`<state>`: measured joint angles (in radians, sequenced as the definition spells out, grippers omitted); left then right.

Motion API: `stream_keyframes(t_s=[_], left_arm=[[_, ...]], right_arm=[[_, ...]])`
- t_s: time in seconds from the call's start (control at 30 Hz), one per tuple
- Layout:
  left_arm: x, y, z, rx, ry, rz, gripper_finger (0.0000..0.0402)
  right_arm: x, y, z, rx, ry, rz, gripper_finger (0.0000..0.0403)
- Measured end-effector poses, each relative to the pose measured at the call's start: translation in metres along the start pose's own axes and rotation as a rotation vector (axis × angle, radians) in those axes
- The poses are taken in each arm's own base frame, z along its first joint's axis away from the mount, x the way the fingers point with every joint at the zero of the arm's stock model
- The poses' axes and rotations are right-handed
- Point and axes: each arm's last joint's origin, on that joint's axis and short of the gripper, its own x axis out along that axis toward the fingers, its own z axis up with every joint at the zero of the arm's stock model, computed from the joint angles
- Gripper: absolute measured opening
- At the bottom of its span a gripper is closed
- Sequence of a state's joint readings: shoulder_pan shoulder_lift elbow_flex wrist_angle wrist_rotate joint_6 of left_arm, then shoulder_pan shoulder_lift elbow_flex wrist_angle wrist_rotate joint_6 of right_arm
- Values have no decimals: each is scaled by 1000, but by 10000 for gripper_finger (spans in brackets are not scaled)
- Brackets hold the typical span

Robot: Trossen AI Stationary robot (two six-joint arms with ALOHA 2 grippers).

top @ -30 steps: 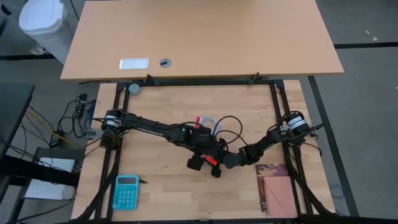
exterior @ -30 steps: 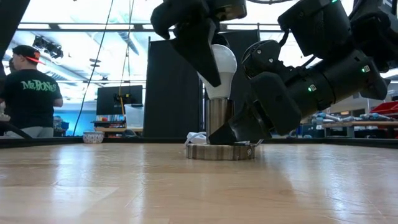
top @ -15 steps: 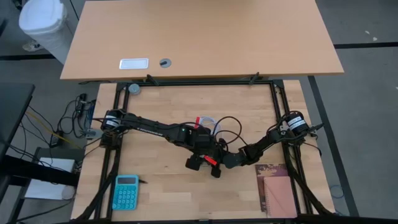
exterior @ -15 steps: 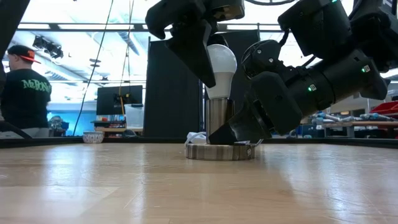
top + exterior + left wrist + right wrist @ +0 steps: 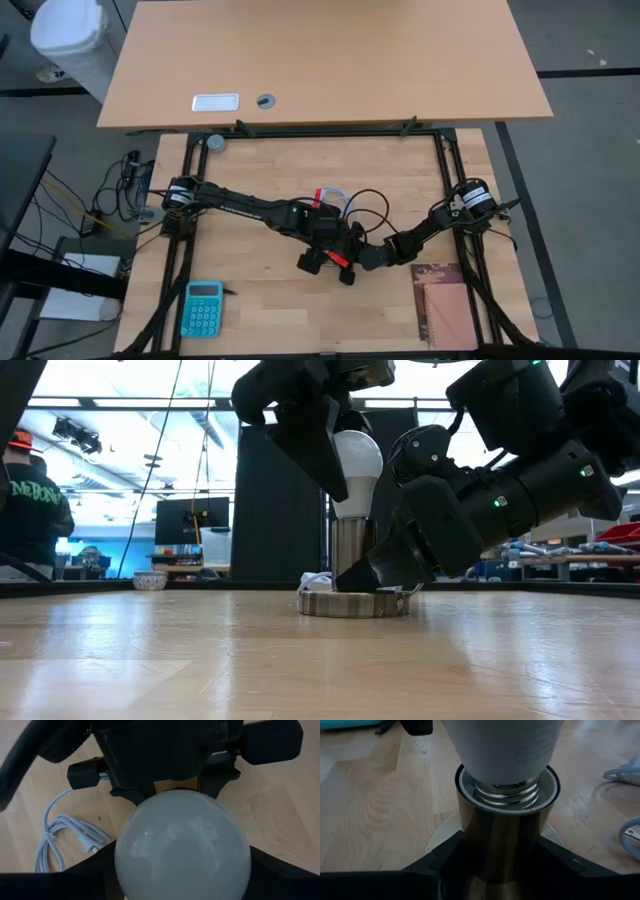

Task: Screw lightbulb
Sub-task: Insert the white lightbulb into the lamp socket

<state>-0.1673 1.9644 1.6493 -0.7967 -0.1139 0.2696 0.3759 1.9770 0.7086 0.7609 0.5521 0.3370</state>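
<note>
The white lightbulb (image 5: 362, 465) stands upright with its threaded base (image 5: 506, 794) in the mouth of a metal socket tube (image 5: 350, 550). The tube rises from a round flat disc (image 5: 355, 603) on the table. My left gripper (image 5: 182, 872) comes down over the globe (image 5: 182, 845), one finger on each side. My right gripper (image 5: 502, 862) reaches in low from the table's right and is shut on the socket tube. In the high view both hands (image 5: 335, 250) cover the bulb. My left gripper has the bulb's globe between its two fingers, which lie against its opposite sides (image 5: 122, 870). The fingers slant steeply down from above. The bulb stands upright, its base in the socket. My right gripper pinches the socket tube's lower part (image 5: 470, 855) between its two fingers. It comes nearly level from the table's right. The tube stands upright, its disc on the table.
A coiled white cable (image 5: 60, 840) lies beside the socket on its far side. A teal calculator (image 5: 203, 308) lies near the front left, a brown notebook (image 5: 445, 305) at the front right. A second desk (image 5: 320, 60) stands beyond the far edge. A person (image 5: 30, 510) stands in the room behind.
My left gripper has rolled a little about the bulb without shifting its place; in the low view its near finger has swung slightly across the globe. The bulb and socket stay upright. The person in the background has moved left.
</note>
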Motion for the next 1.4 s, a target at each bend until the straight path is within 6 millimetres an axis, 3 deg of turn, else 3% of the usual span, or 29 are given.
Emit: stream_keyframes(t_s=[0.4, 1.03, 1.4], left_arm=[[1, 5, -2, 97, -38, -120, 271], [9, -3, 0, 304, -105, -261, 271], [9, -10, 2, 382, -137, -289, 271]], right_arm=[[0, 2, 0, -35, 12, 51, 197], [8, -7, 6, -224, 53, 348, 197], [10, -9, 6, -392, 40, 438, 197]])
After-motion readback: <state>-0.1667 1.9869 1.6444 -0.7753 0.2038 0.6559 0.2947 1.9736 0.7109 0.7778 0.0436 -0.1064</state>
